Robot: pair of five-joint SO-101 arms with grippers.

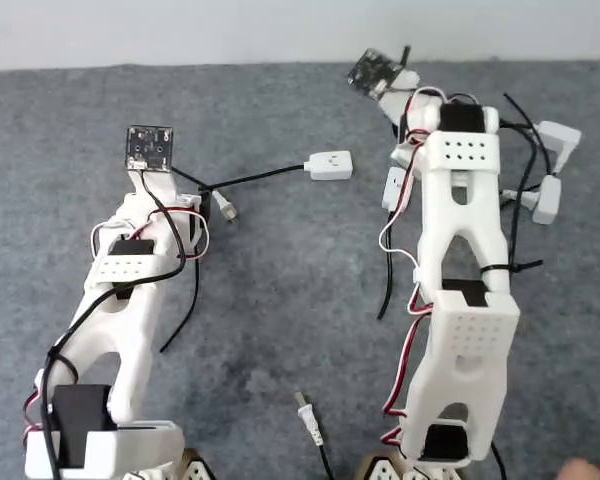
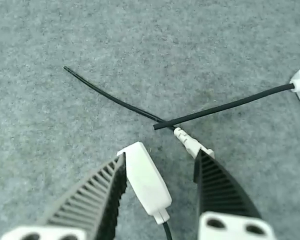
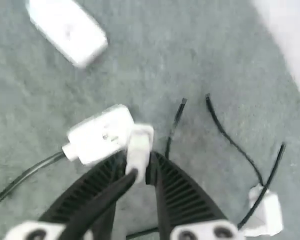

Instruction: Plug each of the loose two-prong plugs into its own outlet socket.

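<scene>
My left gripper (image 2: 160, 157) is open just above the grey carpet. A white block with a cable (image 2: 142, 180) lies between its fingers, against one of them. A small white plug (image 2: 190, 144) on a thin black cable lies by the other fingertip. In the high view this gripper (image 1: 212, 205) is left of a white outlet socket (image 1: 330, 165), whose black cable runs toward it. My right gripper (image 3: 139, 162) is shut on a white two-prong plug (image 3: 139, 147), which touches a white outlet socket (image 3: 97, 135). I cannot tell whether its prongs are in.
Another white socket (image 3: 67, 30) lies farther off. Two more white sockets (image 1: 557, 135) (image 1: 546, 197) with black cables sit at the far right. A loose plug (image 1: 306, 415) lies near the front edge between the arms. The pale wall (image 1: 280, 30) runs along the back.
</scene>
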